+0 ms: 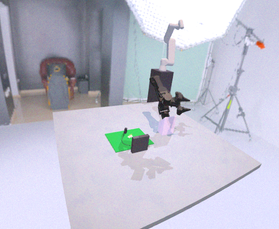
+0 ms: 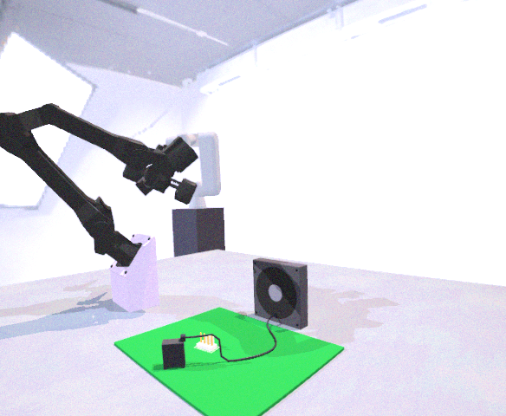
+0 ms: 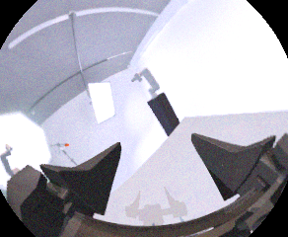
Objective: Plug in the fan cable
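The fan plug (image 1: 125, 130) (image 2: 173, 354) is a black block standing on the green board (image 1: 114, 142) (image 2: 244, 385), beside the header and not on it. The white four-pin header (image 1: 130, 136) (image 2: 206, 347) has its pins bare. A thin black cable (image 1: 122, 140) (image 2: 249, 358) runs from the top of the plug to the black square fan (image 1: 140, 143) (image 2: 275, 293), which stands upright at the board's edge. My gripper (image 1: 189, 104) (image 3: 156, 139) is wide open and empty. It is raised well away from the plug and board, pointing away from them. Its fingertips are hidden in the exterior view.
My arm's pale pink base block (image 1: 166, 126) (image 2: 132, 286) stands on the table (image 1: 184, 172) (image 2: 423, 358) beyond the board. A dark pedestal (image 1: 159, 85) (image 2: 197, 231) (image 3: 164, 114) with a white arm stands beyond the table. Light stands are further back.
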Robot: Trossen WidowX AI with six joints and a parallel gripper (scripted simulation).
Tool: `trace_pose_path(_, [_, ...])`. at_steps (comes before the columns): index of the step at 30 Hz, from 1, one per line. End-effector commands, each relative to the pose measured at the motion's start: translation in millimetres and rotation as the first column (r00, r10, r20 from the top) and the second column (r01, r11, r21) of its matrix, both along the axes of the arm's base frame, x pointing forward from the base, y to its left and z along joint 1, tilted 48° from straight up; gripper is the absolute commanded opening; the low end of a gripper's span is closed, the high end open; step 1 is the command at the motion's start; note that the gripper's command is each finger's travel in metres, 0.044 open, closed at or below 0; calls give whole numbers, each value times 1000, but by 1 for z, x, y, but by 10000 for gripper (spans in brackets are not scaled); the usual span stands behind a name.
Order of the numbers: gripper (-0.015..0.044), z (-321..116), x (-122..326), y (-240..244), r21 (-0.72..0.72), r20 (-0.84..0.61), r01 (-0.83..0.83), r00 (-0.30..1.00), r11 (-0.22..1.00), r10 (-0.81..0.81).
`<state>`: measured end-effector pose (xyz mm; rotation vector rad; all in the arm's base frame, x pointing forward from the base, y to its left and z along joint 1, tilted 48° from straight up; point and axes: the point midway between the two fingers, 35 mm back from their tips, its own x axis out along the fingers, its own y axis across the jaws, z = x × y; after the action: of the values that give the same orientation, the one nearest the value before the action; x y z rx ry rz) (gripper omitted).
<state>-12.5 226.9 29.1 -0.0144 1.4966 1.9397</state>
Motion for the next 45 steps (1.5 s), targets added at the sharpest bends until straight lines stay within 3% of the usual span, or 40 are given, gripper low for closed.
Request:
trace_pose_path(1, [440, -25, 75, 2, -576, 95, 369, 917, 730, -388])
trace_pose_path(7, [440, -32, 113, -8, -745, 225, 513, 795, 427, -563])
trace_pose_path(14, [440, -34, 158, -30, -807, 423, 591, 586, 7, -691])
trace_pose_path(21, [440, -29, 200, -60, -729, 637, 543, 318, -416, -702])
trace_pose_path(28, [440, -19, 237, -98, -543, 819, 371, 33, -753, -573])
trace_pose_path(36, [440, 2, 275, -147, -266, 927, 64, -257, -962, -273])
trace_pose_path(45, [440, 36, 307, -208, 13, 863, -327, -474, -945, 176])
